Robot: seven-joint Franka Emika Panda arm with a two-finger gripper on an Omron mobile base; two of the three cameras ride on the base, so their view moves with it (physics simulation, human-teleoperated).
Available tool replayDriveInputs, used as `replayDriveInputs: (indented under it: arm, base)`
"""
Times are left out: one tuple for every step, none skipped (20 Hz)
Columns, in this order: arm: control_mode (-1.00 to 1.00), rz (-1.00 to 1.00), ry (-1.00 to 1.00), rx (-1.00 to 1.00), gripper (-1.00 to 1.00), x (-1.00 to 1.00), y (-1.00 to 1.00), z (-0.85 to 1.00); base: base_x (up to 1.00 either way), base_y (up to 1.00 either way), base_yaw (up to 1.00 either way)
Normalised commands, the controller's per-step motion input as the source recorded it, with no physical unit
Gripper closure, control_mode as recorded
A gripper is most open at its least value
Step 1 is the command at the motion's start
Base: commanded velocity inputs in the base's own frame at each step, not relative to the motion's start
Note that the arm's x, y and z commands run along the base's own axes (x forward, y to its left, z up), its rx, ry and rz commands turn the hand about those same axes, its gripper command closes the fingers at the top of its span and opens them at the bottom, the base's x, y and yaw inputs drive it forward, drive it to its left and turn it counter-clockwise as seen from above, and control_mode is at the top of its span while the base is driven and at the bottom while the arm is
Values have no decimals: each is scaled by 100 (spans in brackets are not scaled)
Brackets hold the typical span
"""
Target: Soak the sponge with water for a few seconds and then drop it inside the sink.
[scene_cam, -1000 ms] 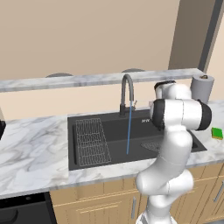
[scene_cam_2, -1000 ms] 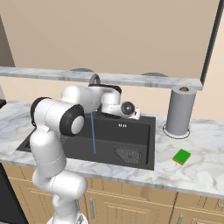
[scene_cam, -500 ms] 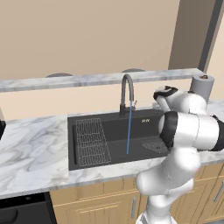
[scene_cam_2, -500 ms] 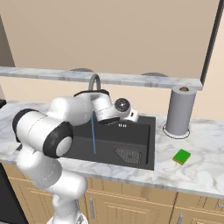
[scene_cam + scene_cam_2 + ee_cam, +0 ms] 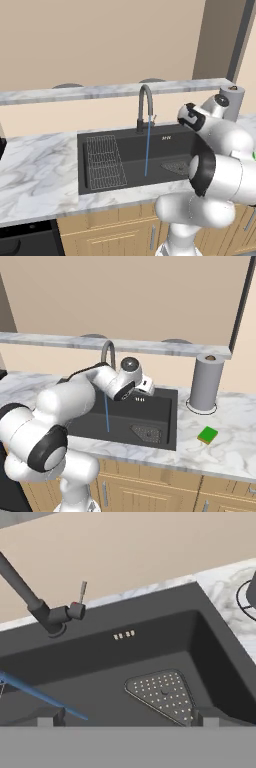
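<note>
Sponge (image 5: 207,434) on counter (image 5: 230,451), untouched

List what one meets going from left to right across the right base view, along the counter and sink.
Faucet → water → drain → paper towel roll, with the sponge in front of it on the counter.

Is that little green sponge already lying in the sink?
No, the sponge lies on the marble counter to the right of the sink, in front of the paper towel roll.
</note>
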Motion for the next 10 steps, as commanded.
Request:
replayDriveInputs:
  arm:
    - [-100, -1, 16, 0, -100, -40, 0, 49]
    - [-100, -1, 17, 0, -100, -39, 0, 47]
    - [-100, -1, 17, 0, -100, -39, 0, 44]
    - [-100, -1, 17, 0, -100, -40, 0, 40]
    - [-100, 0, 17, 0, -100, -42, 0, 34]
    - [-100, 0, 18, 0, -100, -42, 0, 33]
    - [-100, 0, 17, 0, -100, -43, 0, 24]
    - [-100, 0, 16, 0, -100, -43, 0, 18]
    - [-100, 0, 15, 0, -100, -42, 0, 7]
    - [-100, 0, 13, 0, -100, -45, 0, 0]
  base:
    - [0, 0, 0]
    - [0, 0, 0]
    - [0, 0, 0]
    - [0, 0, 0]
    - [0, 0, 0]
    - [0, 0, 0]
    - [0, 0, 0]
    - [0, 0, 0]
    - [0, 0, 0]
    - [0, 0, 0]
